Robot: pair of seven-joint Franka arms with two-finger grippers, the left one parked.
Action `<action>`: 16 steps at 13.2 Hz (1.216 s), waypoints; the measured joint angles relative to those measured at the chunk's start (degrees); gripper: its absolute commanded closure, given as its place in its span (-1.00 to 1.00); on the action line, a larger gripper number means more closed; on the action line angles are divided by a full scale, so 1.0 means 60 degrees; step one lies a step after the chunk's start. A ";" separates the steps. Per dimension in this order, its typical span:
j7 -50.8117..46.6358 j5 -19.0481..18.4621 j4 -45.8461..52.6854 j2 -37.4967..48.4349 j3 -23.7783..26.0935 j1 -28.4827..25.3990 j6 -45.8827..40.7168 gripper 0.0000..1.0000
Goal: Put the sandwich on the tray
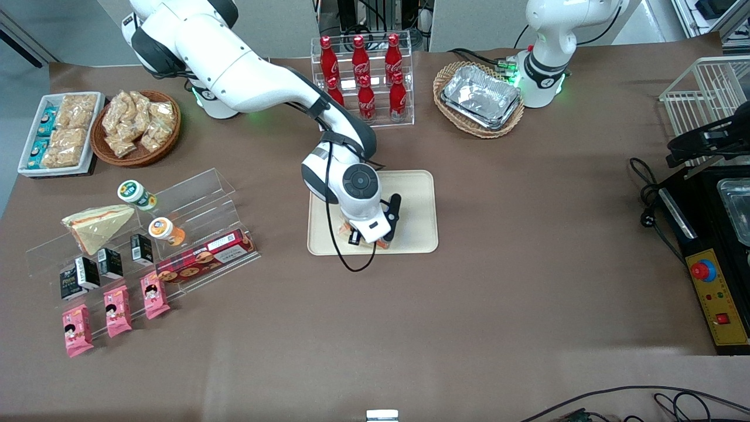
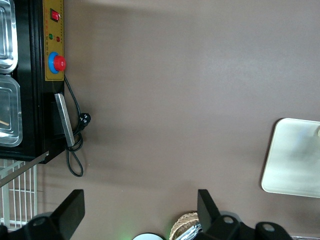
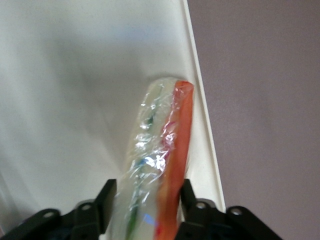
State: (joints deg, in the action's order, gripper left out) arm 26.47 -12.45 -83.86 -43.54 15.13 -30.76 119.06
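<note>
I have the claw [image 3: 145, 200] low over the large flat cream-beige plastic tray [image 1: 417, 199], at the tray edge nearer the front camera. Its two fingers [image 3: 106, 196] press on either side of the triangular clear-wrapped sandwich wedge [image 3: 159, 150], orange-red filling edge showing. The sandwich's tip sits just beside the tray's low rim, above the cream-beige plastic [image 1: 527, 281].
</note>
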 measured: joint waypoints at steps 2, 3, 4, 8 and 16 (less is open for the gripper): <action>-0.0069 -0.0002 0.0004 -0.0004 -0.0012 0.0000 0.0077 -1.00; -0.0102 -0.0002 0.0014 -0.0004 -0.0020 0.0000 0.0091 -1.00; -0.0140 -0.0002 0.0036 -0.0003 -0.0026 0.0005 0.0097 -1.00; -0.0912 0.0002 0.0263 0.0261 -0.0054 0.0225 0.0093 -1.00; -0.1143 0.1309 0.0392 0.2623 -0.0066 0.2189 -0.1829 -1.00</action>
State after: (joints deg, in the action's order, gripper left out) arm 19.61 -4.59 -81.51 -27.80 14.73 -17.62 108.08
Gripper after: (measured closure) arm 0.000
